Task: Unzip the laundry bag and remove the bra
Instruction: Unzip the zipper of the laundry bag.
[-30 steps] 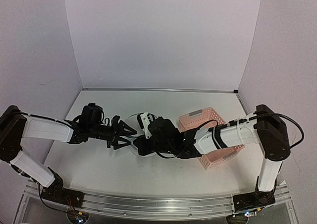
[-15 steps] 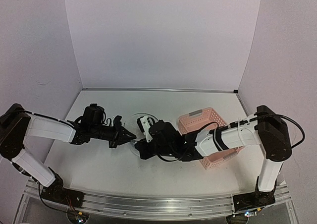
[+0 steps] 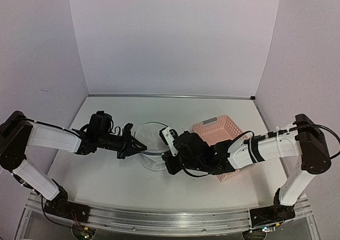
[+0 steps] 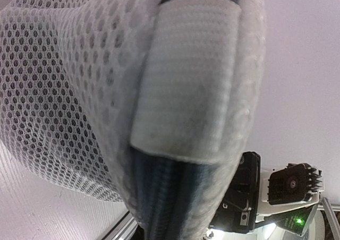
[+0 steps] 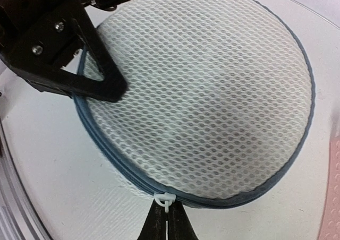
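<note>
- Laundry bag [image 3: 150, 140]: lies on the white table [image 3: 101, 179] between the two arms, just left of the pink perforated basket [image 3: 219, 129]. It is puffed into a low round dome.
- A white ribbed woven tab [image 4: 186, 75] is sewn over its rim. It is plain on the side that shows in the left wrist view.
- Its look: white translucent mesh with small honeycomb holes. The face is soft and gently domed, and a grey-blue zipper band [image 5: 109, 154] edges it all round.
- The zipper is being opened along the near edge. A small white plastic pull [image 5: 164, 199] hangs at the bottom of the rim.
- A faint grey shadow shows through the mesh. What lies inside cannot be made out.
- Left gripper [image 3: 139, 146]: its black fingers are pressed together on the bag's left rim, pinching mesh and zipper band. In its own camera the bag fills the left and middle of the view.
- Right gripper [image 5: 163, 226]: its fingers are pressed tight together, nipping the white pull at the bag's near-right edge.
- Table: matt white with a fine woven texture. Plain pale walls stand behind it.
</note>
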You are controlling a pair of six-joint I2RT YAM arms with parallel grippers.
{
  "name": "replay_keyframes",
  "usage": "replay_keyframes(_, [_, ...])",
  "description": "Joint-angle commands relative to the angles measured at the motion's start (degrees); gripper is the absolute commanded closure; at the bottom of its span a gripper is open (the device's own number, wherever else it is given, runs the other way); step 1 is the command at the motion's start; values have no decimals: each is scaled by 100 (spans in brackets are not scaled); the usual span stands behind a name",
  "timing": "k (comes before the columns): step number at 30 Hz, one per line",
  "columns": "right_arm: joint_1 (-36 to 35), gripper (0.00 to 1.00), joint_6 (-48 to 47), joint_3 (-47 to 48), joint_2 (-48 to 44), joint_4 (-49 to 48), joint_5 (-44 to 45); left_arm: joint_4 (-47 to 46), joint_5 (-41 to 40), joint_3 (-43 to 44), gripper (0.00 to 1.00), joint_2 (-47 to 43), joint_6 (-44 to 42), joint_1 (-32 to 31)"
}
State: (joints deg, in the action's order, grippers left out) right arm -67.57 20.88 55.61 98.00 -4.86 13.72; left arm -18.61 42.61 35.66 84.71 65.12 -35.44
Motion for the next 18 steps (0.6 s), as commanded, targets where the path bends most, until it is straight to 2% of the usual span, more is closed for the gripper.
replay_keyframes(1, [155, 100, -453, -106, -310, 341, 676, -92, 404, 298, 100, -59, -345, 14])
replay_keyframes(5, [410, 100, -610, -275, -481, 389, 763, 99, 500, 350, 100, -84, -513, 15])
replay_keyframes(12, [1007, 100, -805, -478, -788, 390, 427, 564, 570, 551, 100, -78, -901, 17])
replay_keyframes(16, [1104, 100, -898, -556, -887, 371, 174, 1731, 312, 1138, 100, 65, -1694, 33])
replay_keyframes(18, [1104, 100, -889, -660, -932, 320, -35, 2017, 313, 1342, 100, 154, -1891, 87])
